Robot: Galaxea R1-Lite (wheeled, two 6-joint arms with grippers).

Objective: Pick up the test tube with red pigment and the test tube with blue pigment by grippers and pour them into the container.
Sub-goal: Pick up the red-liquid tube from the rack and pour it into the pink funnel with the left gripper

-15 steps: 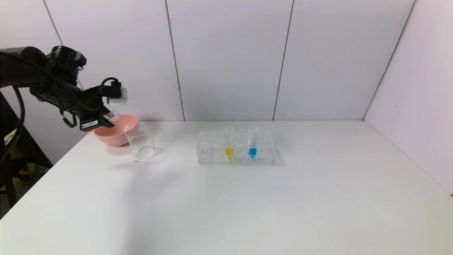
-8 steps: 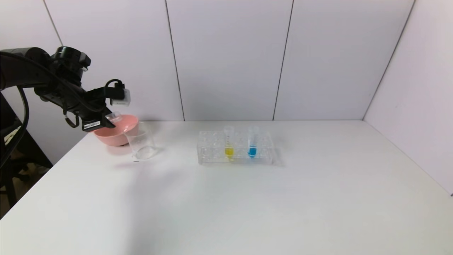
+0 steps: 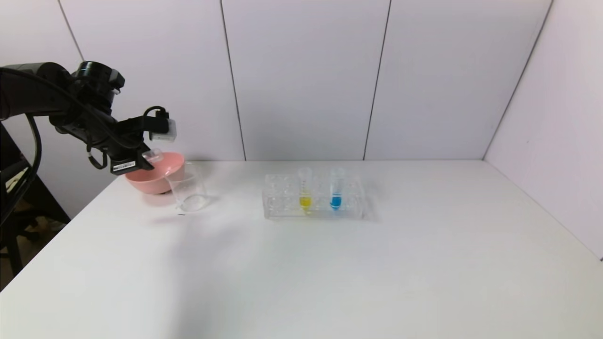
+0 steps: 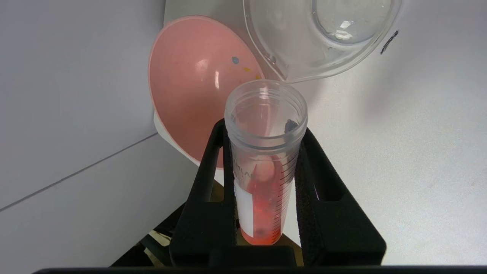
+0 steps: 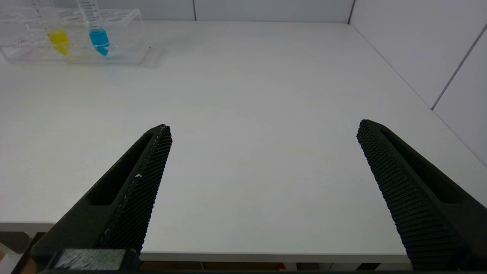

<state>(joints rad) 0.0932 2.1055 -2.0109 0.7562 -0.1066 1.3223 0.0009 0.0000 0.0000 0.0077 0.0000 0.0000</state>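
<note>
Since the earlier frame the left gripper (image 3: 147,159) has shifted slightly toward the container (image 3: 187,187), clamped on the test tube with red pigment (image 4: 264,163). Only the left wrist view shows its threaded rim, tilted over the pink bowl (image 4: 190,87). Right gripper (image 5: 262,135): ribbed jaws spread. The test tube with blue pigment (image 3: 336,188) stands racked.

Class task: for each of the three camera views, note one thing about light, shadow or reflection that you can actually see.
Head view: the beaker casts a faint shadow on the white table.
Left wrist view: a white highlight streaks the inside of the pink bowl.
Right wrist view: the tube rack throws a faint shadow on the table beside it.
</note>
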